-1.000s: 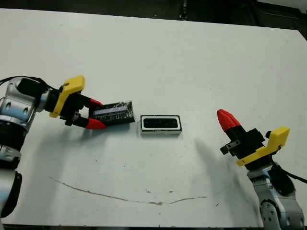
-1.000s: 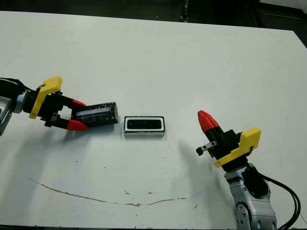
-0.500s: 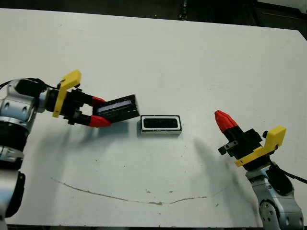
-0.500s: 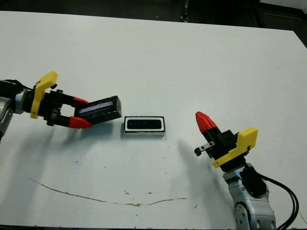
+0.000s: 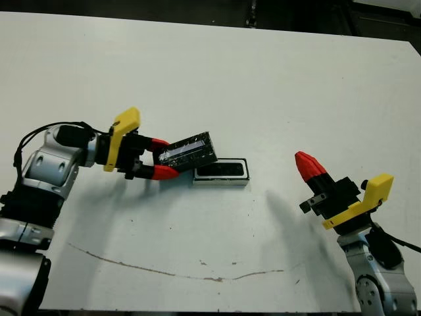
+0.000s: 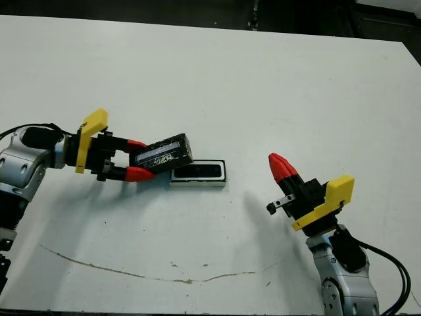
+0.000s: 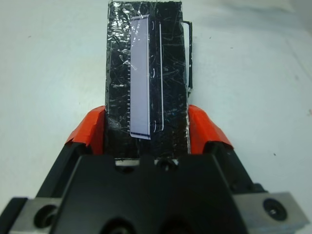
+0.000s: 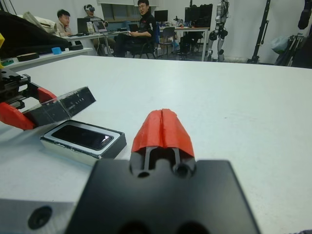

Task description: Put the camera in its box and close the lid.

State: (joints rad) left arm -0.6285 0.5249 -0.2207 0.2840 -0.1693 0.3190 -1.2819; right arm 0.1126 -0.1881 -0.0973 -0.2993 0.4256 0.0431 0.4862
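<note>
On the left side of the white table (image 5: 263, 79), the left gripper (image 5: 160, 158) has its two red fingers clenched on the near end of the lid (image 5: 189, 150), one finger on each long side, as the left wrist view shows plainly. The lid, black and glossy with a pale strip along its top, is held clear of the table and tilted, its far end raised and reaching over the left end of the box (image 5: 221, 173). From the right wrist view the lid appears to hang above and just beside that end of the box, apart from it. The box rests flat near the middle of the table, uncovered, with the camera (image 5: 221, 170) lying inside it as a dark flat rectangle within the white walls. In front of the box, nearer the robot, a long thin brown mark (image 5: 171, 270) curves across the tabletop. Well apart to the right, the right gripper (image 5: 308, 164) hangs above the table with its red fingers pressed together on nothing, pointing toward the far side of the table, past the right of the box.
</note>
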